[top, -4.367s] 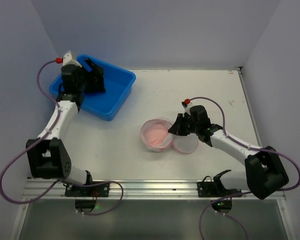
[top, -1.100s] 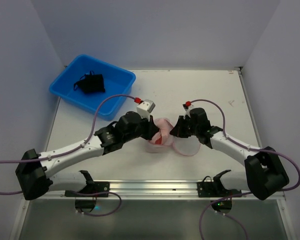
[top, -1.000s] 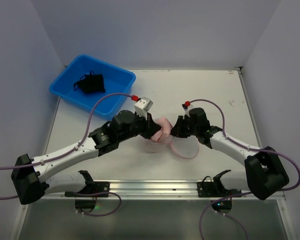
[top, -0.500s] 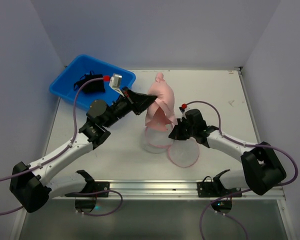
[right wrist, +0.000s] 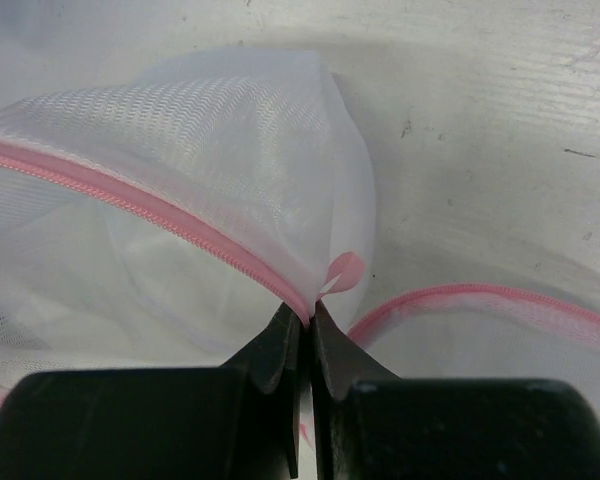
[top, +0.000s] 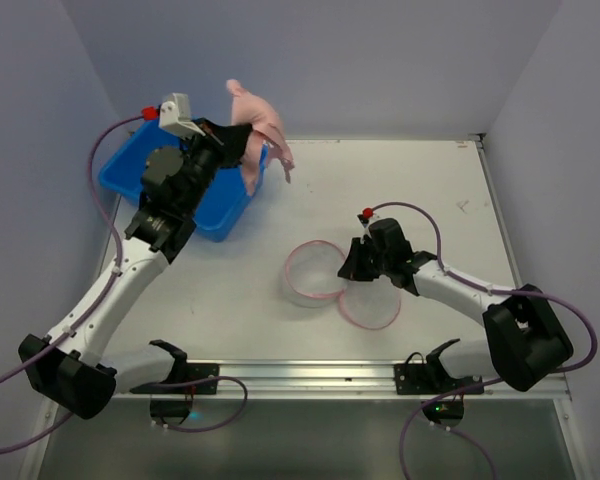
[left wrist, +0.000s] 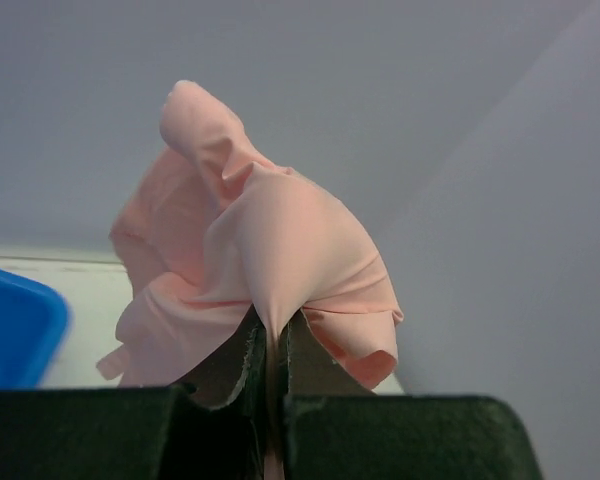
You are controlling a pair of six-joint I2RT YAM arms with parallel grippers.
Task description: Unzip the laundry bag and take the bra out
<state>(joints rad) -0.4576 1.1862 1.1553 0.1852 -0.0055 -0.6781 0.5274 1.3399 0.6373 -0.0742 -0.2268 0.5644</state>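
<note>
Top external shows the left gripper (top: pixel 236 141) clamping the bra (top: pixel 259 117) aloft near the blue tub (top: pixel 228 203), the right gripper (top: pixel 348 268) pinching the open laundry bag (top: pixel 314 281) by its rim.

Counts:
- arms: 2, a left arm (top: pixel 120 280) and a right arm (top: pixel 460 290)
- hands: 2, left hand (top: pixel 232 140) and right hand (top: pixel 348 268)
- laundry bag (top: pixel 313 275): 1, made of 2 round mesh halves, so 2 pink rims
- bra (top: pixel 255 115): 1
- blue tub (top: pixel 235 200): 1
- bench (top: pixel 430 190): 1
- purple cables (top: pixel 95 170): 2, one per arm
- red fittings (top: pixel 150 113): 2, one per cable
- black clamps (top: pixel 170 353) at the near rail: 2

Tub contents are hidden behind the left arm, so I can't count them.
</note>
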